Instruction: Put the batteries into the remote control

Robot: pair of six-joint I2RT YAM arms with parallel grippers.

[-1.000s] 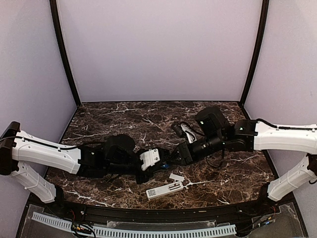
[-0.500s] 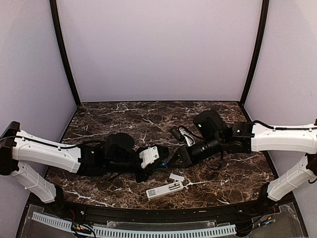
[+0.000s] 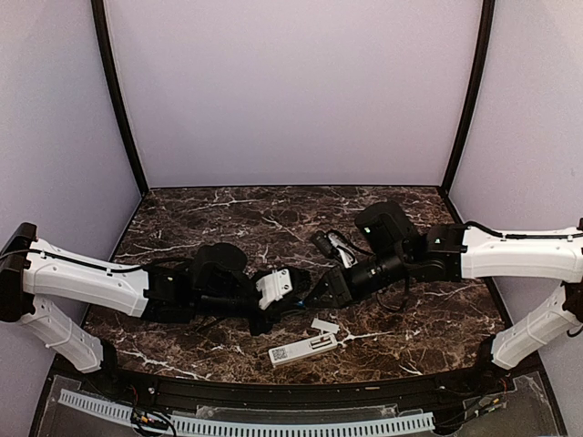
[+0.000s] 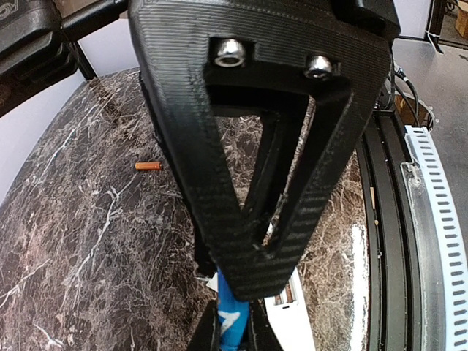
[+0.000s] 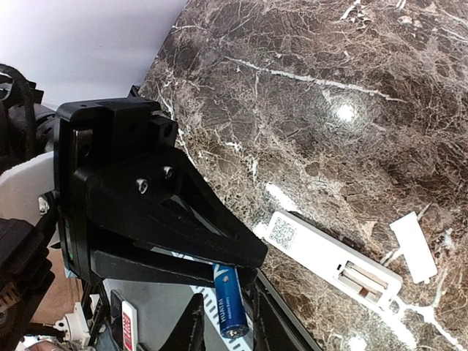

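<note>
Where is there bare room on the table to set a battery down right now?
The back of the table, between both arms and the rear wall, is bare marble. So is the front right, beyond the battery cover. Crowded: centre front, where the left gripper and right gripper meet just behind the remote control.

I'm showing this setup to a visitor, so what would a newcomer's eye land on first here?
First the blue battery, pinched in the left gripper where the arms meet, with the right gripper open around it. Next the white remote control, back up near the front edge, its battery recess open.
</note>
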